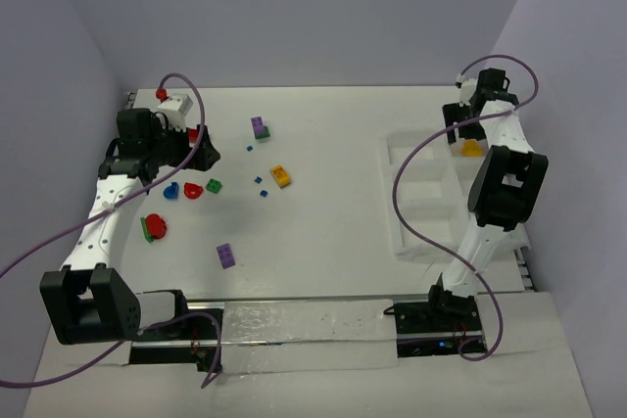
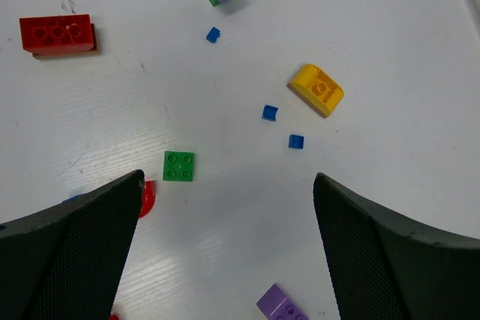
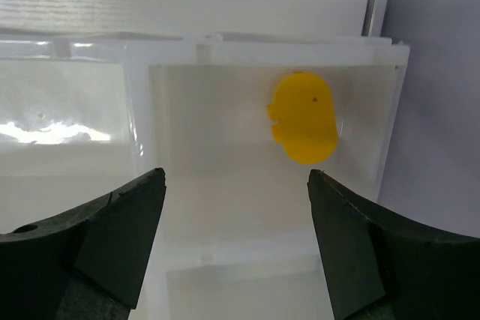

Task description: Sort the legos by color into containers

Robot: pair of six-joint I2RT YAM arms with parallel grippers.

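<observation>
Inside glossy white tray (image 3: 217,177), rounded yellow brick (image 3: 304,118)

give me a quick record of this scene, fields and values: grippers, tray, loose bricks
left gripper: open, empty, above loose bricks
right gripper: open, empty, over the white divided plastic tray
seen in tray: rounded yellow plastic piece, in the compartment below the right gripper
loose on table: green square four-stud brick, red rectangular brick, yellow-orange curved brick, tiny blue pieces
</observation>
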